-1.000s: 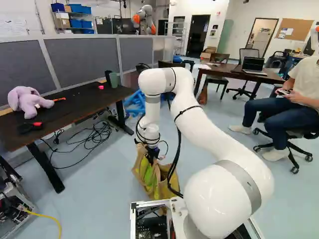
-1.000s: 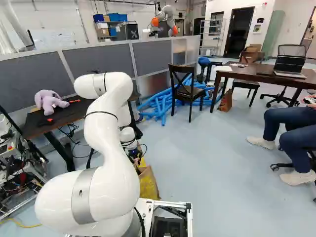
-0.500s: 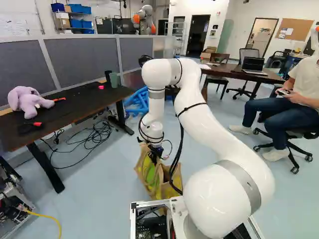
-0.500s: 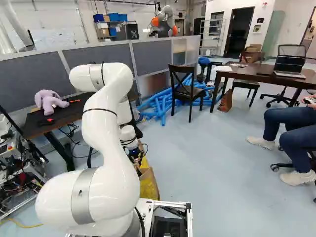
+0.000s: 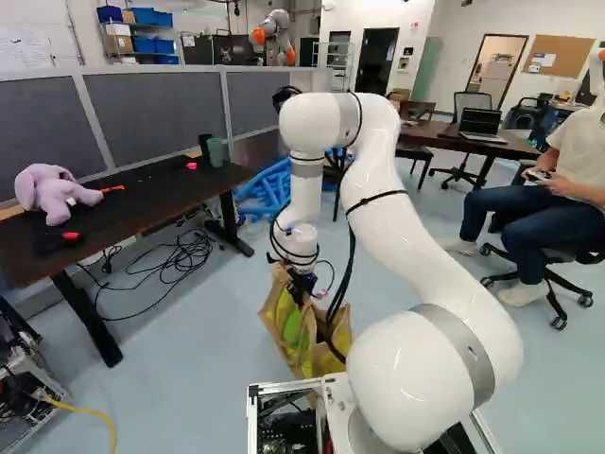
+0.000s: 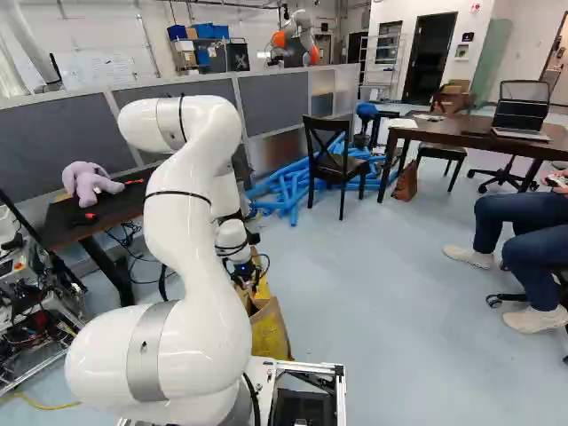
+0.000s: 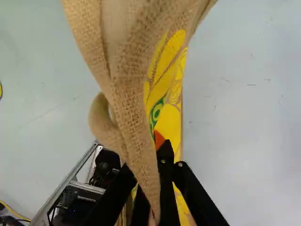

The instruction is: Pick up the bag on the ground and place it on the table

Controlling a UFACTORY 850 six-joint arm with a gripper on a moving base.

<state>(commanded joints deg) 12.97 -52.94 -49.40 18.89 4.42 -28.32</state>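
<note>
In the left base view my gripper [image 5: 301, 288] is at the top edge of the tan burlap bag [image 5: 309, 331] with yellow and green print, below the wrist. In the wrist view the gripper [image 7: 146, 165] is shut on a fold of burlap that runs between its two black fingers; the rest of the bag [image 7: 124, 56] spreads ahead of them. The base hides part of the bag's bottom, so I cannot tell whether it touches the floor. A dark table [image 5: 123, 208] stands left of the bag.
On that table lie a purple plush toy [image 5: 55, 193], red-handled tools and a green cup [image 5: 216, 151]. A chair [image 6: 335, 164] and blue tubes [image 6: 291, 191] are beyond. A second table [image 6: 479, 133] holds a laptop. Another robot [image 5: 274, 36] is far back.
In the left base view the arm has shifted right, its elbow rising in the right base view. The bag has moved rightward with the gripper. The base has not moved.
</note>
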